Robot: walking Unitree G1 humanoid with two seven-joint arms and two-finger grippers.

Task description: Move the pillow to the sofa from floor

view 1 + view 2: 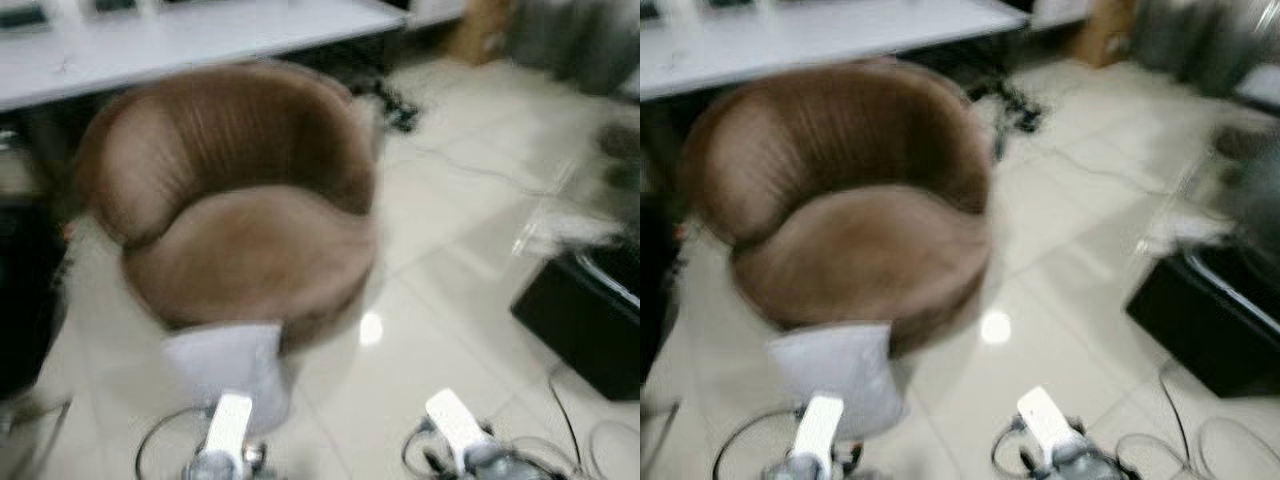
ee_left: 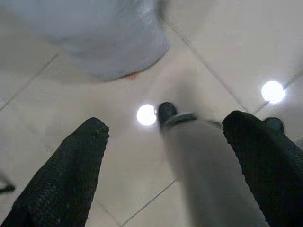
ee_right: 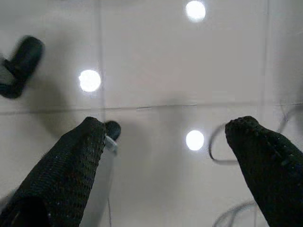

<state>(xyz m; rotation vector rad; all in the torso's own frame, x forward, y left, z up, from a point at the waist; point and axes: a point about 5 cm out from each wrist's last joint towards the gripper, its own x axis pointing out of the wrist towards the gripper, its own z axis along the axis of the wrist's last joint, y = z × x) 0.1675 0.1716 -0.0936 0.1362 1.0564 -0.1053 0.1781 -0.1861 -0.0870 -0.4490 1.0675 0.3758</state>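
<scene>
A pale grey pillow (image 1: 232, 365) lies on the tiled floor, leaning against the front of a round brown sofa chair (image 1: 235, 200). My left arm (image 1: 228, 425) hangs just in front of the pillow. In the left wrist view the left gripper (image 2: 165, 125) is open above the floor, with the pillow (image 2: 94, 38) a short way beyond its fingertips and nothing held between them. My right arm (image 1: 455, 420) hangs to the right of the pillow. The right gripper (image 3: 166, 126) is open over bare tile and holds nothing. The eye views are blurred.
A white table (image 1: 200, 40) stands behind the chair. A black box (image 1: 585, 320) sits on the floor at the right, and a dark object (image 1: 25, 290) at the left. Cables (image 1: 480, 170) run across the tiles, and more coil near my arms.
</scene>
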